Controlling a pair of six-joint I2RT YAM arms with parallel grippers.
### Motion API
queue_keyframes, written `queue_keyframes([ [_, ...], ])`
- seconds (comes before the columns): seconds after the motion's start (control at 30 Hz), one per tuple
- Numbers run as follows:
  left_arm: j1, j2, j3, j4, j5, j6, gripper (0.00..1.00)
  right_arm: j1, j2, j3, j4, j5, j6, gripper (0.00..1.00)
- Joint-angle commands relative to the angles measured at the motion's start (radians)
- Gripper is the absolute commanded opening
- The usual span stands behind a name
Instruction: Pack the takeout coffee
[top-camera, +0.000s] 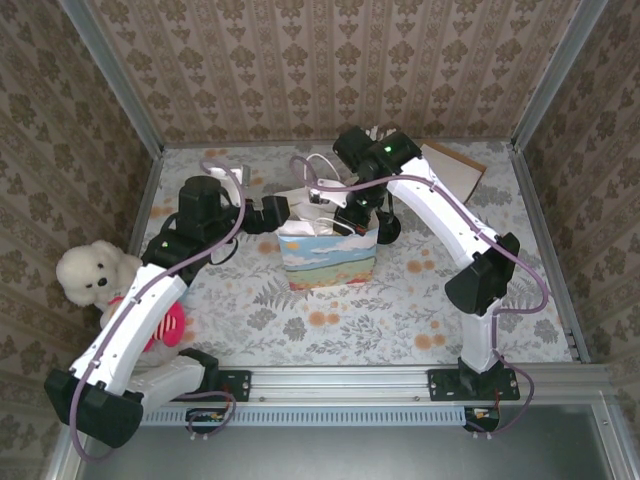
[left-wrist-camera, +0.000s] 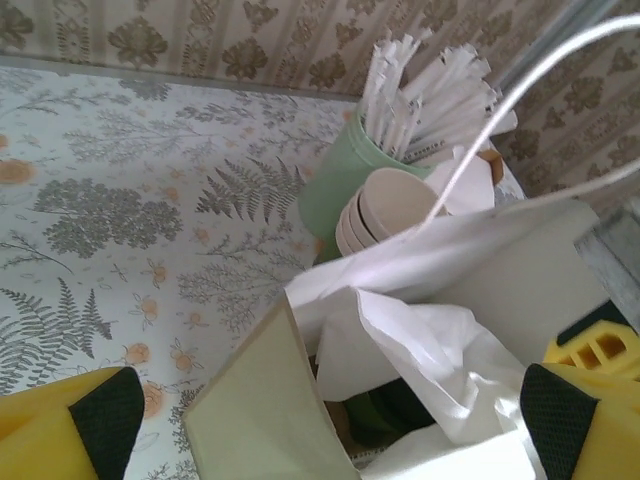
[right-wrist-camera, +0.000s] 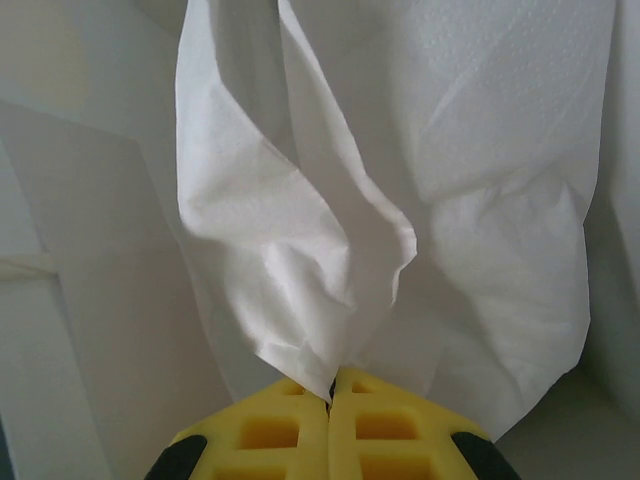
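Toward the table's far middle, we see the left gripper (left-wrist-camera: 330, 425) released, its yellow fingers (left-wrist-camera: 105, 425) spread wide just left of the landscape-printed paper bag (top-camera: 328, 262). Low inside the bag lies a dark-green rounded form, which we take for the takeout coffee (left-wrist-camera: 385, 415). At the right, the right gripper (right-wrist-camera: 332, 385) is clenched on a crumpled white paper napkin (right-wrist-camera: 300, 250) in the bag's mouth. We judge the packing nearly done, with only the napkin left. We can read no writing.

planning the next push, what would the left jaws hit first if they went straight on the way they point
Most likely the bag: its near rim sits right between the open jaws, with the white paper in its mouth just behind. Depth is hard to judge.
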Motion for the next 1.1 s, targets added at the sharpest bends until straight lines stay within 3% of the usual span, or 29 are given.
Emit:
queue_keyframes([
  [0.0, -0.005, 0.012, 0.039, 0.005, -0.045, -0.028, 1.0, 0.001, -0.037, 0.005, -0.089, 0.016, -0.084, 0.0],
  [0.13, -0.005, 0.023, 0.041, 0.004, -0.048, -0.032, 1.0, 0.0, -0.007, -0.004, -0.052, 0.092, -0.071, 0.01],
  [0.47, -0.038, 0.053, 0.07, -0.033, -0.011, -0.015, 1.0, 0.011, 0.038, 0.03, 0.022, 0.116, -0.025, 0.18],
  [0.77, -0.058, 0.081, 0.083, -0.031, -0.004, -0.016, 1.0, 0.012, -0.155, -0.081, 0.188, 0.125, -0.008, 0.46],
  [0.93, -0.078, 0.107, 0.104, -0.089, -0.052, -0.018, 0.97, 0.007, -0.325, -0.275, 0.424, 0.151, 0.062, 0.6],
  [1.07, -0.089, 0.115, 0.113, -0.132, -0.096, -0.023, 0.88, 0.005, -0.468, -0.433, 0.686, 0.247, 0.235, 0.82],
])
